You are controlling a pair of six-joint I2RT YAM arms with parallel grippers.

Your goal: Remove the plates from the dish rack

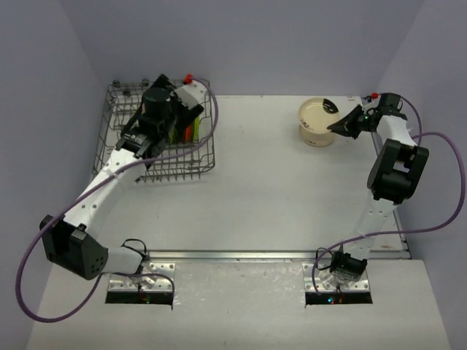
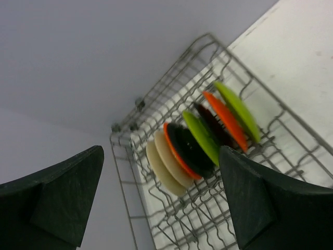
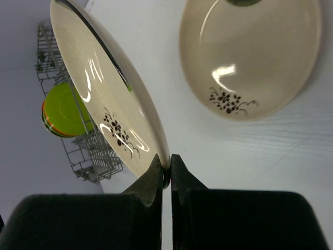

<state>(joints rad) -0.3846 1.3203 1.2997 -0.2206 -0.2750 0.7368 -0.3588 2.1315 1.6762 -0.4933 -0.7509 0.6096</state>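
The dish rack (image 1: 198, 165) stands at the table's back left. It holds a row of upright plates (image 2: 193, 147) in cream, orange, black and lime green. My left gripper (image 1: 143, 138) hovers above the rack, open, its fingers (image 2: 57, 200) wide apart with nothing between them and the cream plates (image 2: 167, 165) below the gap. At the back right, my right gripper (image 3: 166, 170) is shut on the rim of a cream plate with a flower print (image 3: 101, 91). That plate hangs tilted just above a stack of like plates (image 3: 250, 52) lying on the table.
The plate stack (image 1: 315, 134) sits near the table's back right corner, close to the right wall. The rack (image 3: 86, 156) with a lime green plate (image 3: 63, 110) shows far off in the right wrist view. Purple cables trail from both arms.
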